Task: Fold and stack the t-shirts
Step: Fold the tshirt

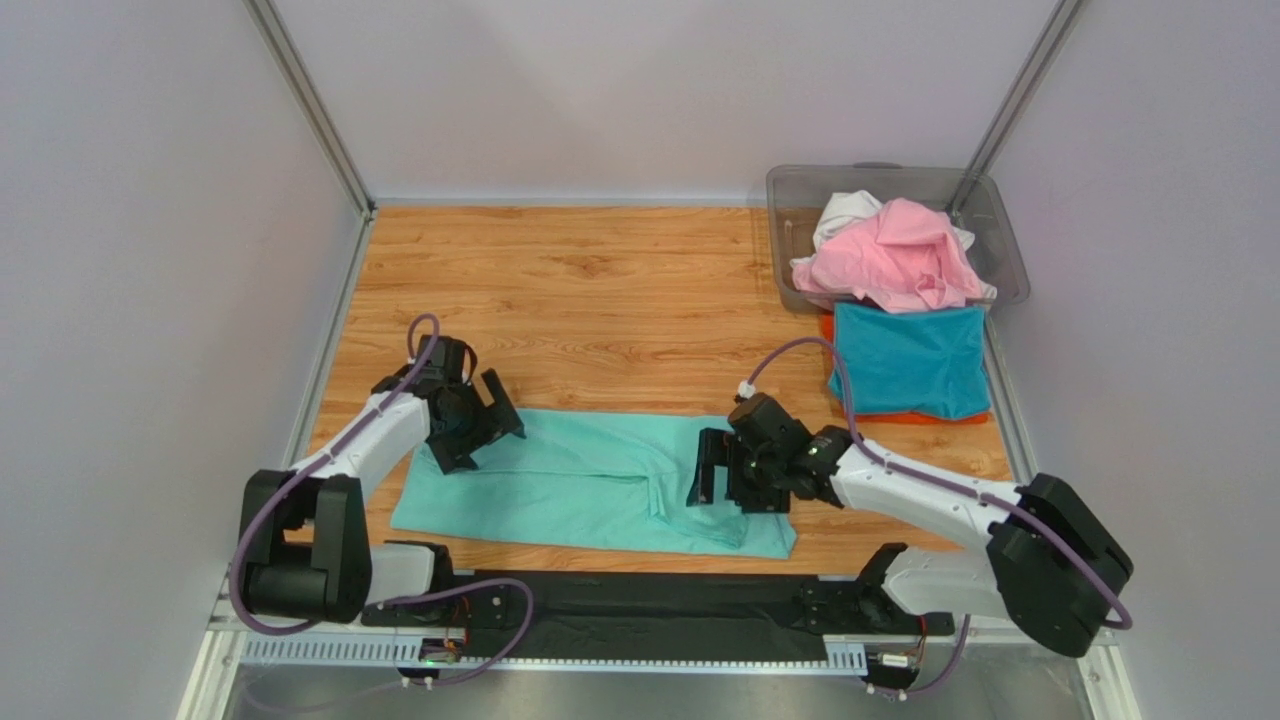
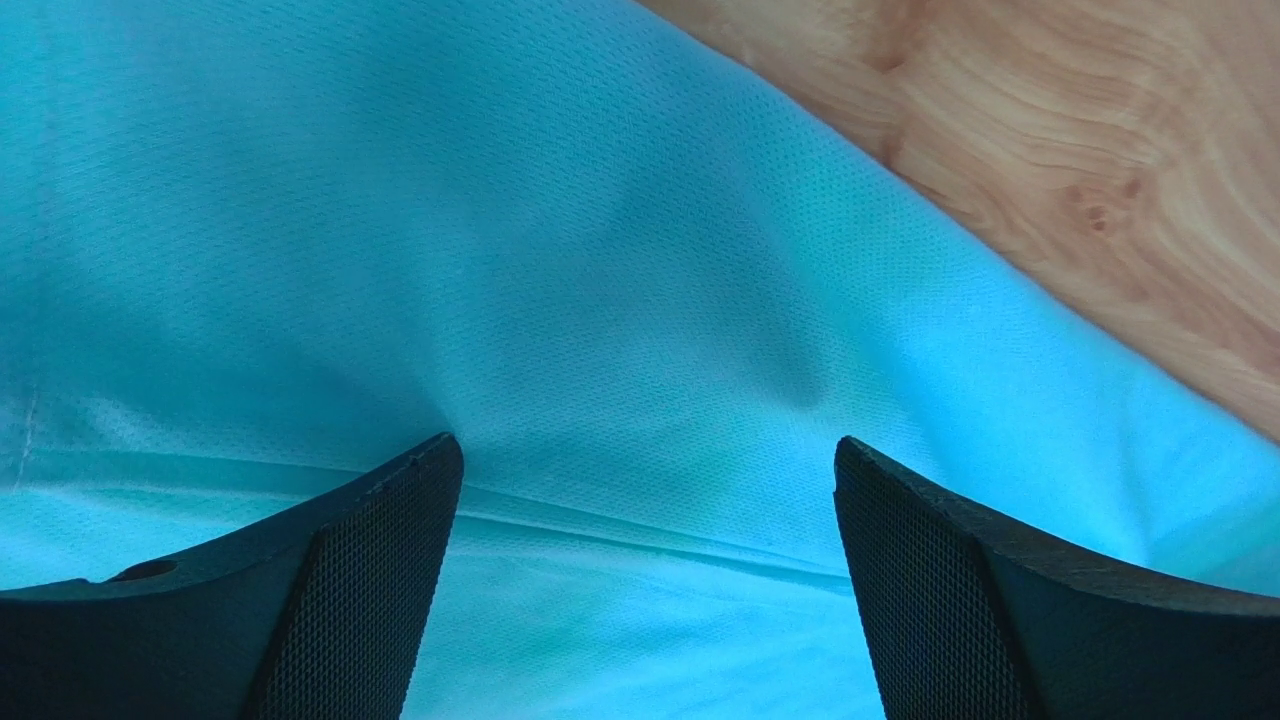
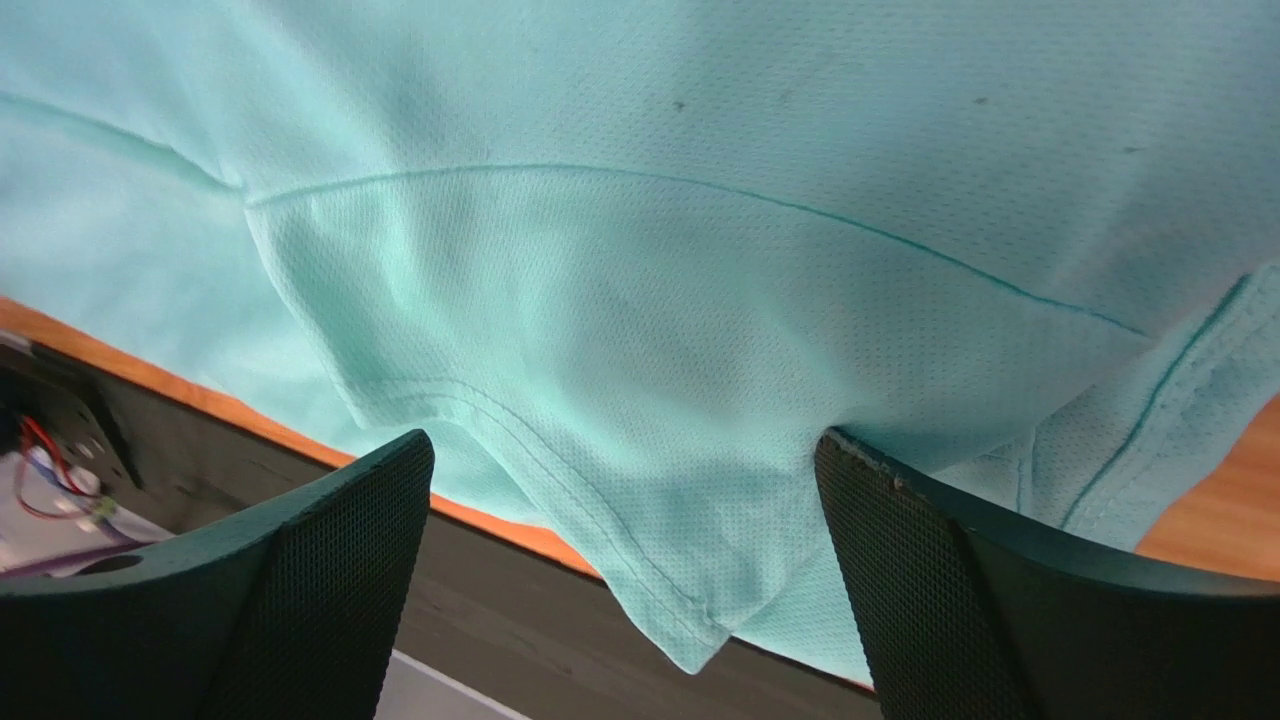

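The mint green t-shirt (image 1: 594, 480) lies flat, partly folded, at the near middle of the wooden table. My left gripper (image 1: 478, 431) is open over its left end; in the left wrist view the cloth (image 2: 601, 300) fills the space between my open fingers (image 2: 361, 585). My right gripper (image 1: 721, 477) is open over its right end; the right wrist view shows a sleeve (image 3: 631, 405) between the fingers (image 3: 932, 585). A folded teal blue shirt (image 1: 909, 360) lies on an orange one (image 1: 917, 419) at the right. Pink (image 1: 887, 258) and white (image 1: 845, 210) shirts are in the bin.
A clear grey plastic bin (image 1: 790, 195) stands at the back right corner. Bare wooden tabletop (image 1: 586, 293) spans the back and middle. Metal frame posts and white walls enclose the table. The dark base rail (image 1: 661, 608) runs along the near edge.
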Robot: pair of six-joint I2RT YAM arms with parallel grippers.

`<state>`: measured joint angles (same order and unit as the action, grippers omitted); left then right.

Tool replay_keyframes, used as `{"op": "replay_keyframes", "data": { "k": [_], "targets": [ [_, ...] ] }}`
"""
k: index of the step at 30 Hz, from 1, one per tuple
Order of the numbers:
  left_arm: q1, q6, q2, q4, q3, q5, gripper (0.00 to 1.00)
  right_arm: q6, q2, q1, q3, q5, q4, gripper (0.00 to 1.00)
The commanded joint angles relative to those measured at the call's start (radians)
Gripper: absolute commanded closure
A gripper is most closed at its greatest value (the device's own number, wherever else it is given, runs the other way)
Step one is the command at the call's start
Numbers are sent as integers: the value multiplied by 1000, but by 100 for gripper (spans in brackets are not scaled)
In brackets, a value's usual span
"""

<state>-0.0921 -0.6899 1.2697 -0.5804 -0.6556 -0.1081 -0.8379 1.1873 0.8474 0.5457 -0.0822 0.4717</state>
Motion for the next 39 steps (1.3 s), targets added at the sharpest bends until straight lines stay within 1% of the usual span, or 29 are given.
{"op": "replay_keyframes", "data": {
  "k": [1,2,3,4,6,7,9,10,11,13,14,17,18,19,20,21,23,24,25,27,28,30,31,32,33,35,36,37,39],
  "targets": [
    [-9,12,29,36,17,-7,0,81,93,-99,40,-44,-102,0],
    [-12,10,33,40,28,-10,0,118,147,-147,62,-51,-110,0],
    [-14,6,37,43,31,-13,0,137,178,-169,83,-60,-113,0],
    [-26,-3,39,48,34,-19,0,157,245,-206,139,-65,-111,0],
    [-47,-16,40,54,42,-19,0,206,314,-244,195,-80,-114,0],
    [-70,-28,40,60,48,-13,0,223,387,-278,262,-80,-114,0],
    [-87,-46,42,60,59,-4,0,259,463,-316,333,-71,-99,0],
    [-99,-68,40,60,74,-4,0,261,539,-353,373,-58,-84,0],
    [-104,-80,37,60,82,-7,0,266,576,-370,454,-39,-73,0],
    [-126,-111,10,60,102,-5,0,295,680,-412,528,-57,-70,0],
    [-135,-123,-1,63,106,-11,0,302,716,-421,621,-80,-64,0],
    [-164,-152,-30,71,122,-13,0,373,865,-436,797,-85,36,0],
    [-170,-160,-35,74,125,-13,0,397,900,-435,917,-83,92,0],
    [-184,-166,-36,80,131,-16,0,445,964,-436,969,-82,114,0],
    [-189,-175,-32,83,134,-34,0,465,994,-438,1073,-86,129,0],
    [-198,-181,-27,93,136,-41,0,482,1024,-439,1126,-87,174,0],
    [-236,-194,-20,103,136,-42,0,529,1110,-444,1235,-96,221,0],
    [-253,-210,-3,115,134,-41,0,540,1138,-447,1325,-94,255,0],
    [-285,-217,6,126,132,-44,0,545,1193,-453,1380,-97,275,0],
    [-319,-241,49,152,120,-65,0,565,1247,-455,1471,-135,333,0],
    [-362,-249,66,160,114,-71,0,568,1296,-455,1557,-140,347,0],
    [-409,-270,111,183,91,-77,0,591,1363,-455,1628,-162,358,0],
    [-460,-295,138,206,83,-91,0,599,1386,-458,1696,-162,366,0],
    [-483,-306,152,221,77,-100,0,600,1408,-456,1735,-162,370,0],
    [-530,-316,164,235,59,-110,0,602,1446,-459,1767,-165,372,0],
    [-572,-365,198,254,33,-146,0,597,1485,-462,1856,-175,369,0],
    [-592,-379,204,258,5,-150,0,596,1502,-465,1881,-191,363,0],
    [-638,-408,210,263,-9,-128,0,596,1529,-472,1904,-203,352,0],
    [-691,-425,230,281,-51,-110,0,589,1542,-473,1910,-229,280,0]
  ]
}}
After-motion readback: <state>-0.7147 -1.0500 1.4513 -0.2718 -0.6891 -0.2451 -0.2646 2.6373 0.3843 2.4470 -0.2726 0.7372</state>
